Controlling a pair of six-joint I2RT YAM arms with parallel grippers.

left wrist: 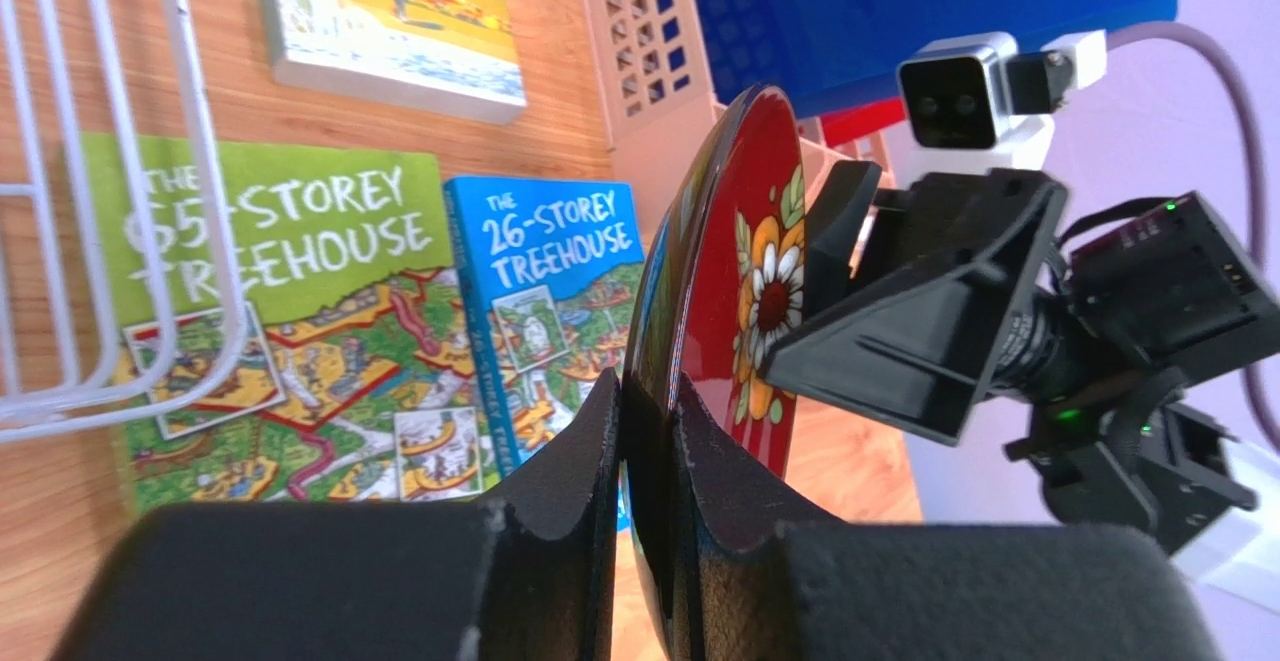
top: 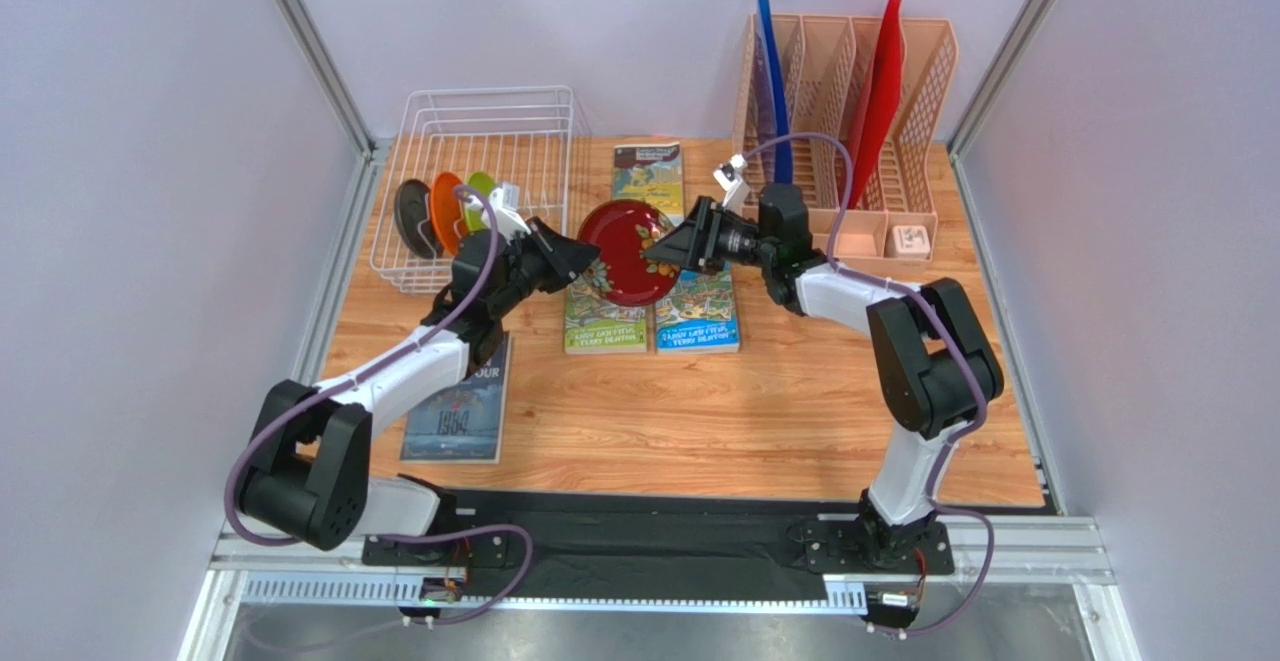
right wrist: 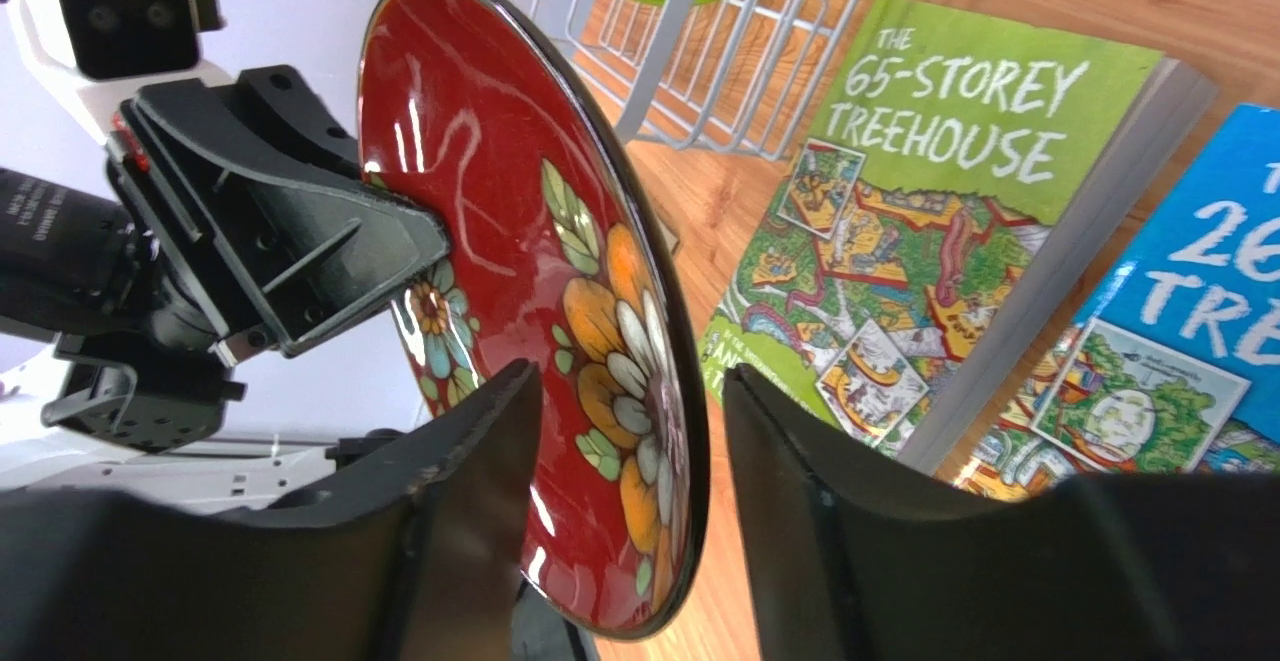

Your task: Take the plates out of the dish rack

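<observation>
Red plate (top: 619,229) clamped in left pincer (left wrist: 649,429), right pincer (right wrist: 631,384) apart, straddling its rim

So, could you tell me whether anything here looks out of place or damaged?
Nothing looks damaged or spilled. One oddity: the dark red plate is held roughly flat in mid-air above the books, clamped at its rim by the left gripper, while the right gripper straddles the opposite rim with a gap showing.
</observation>
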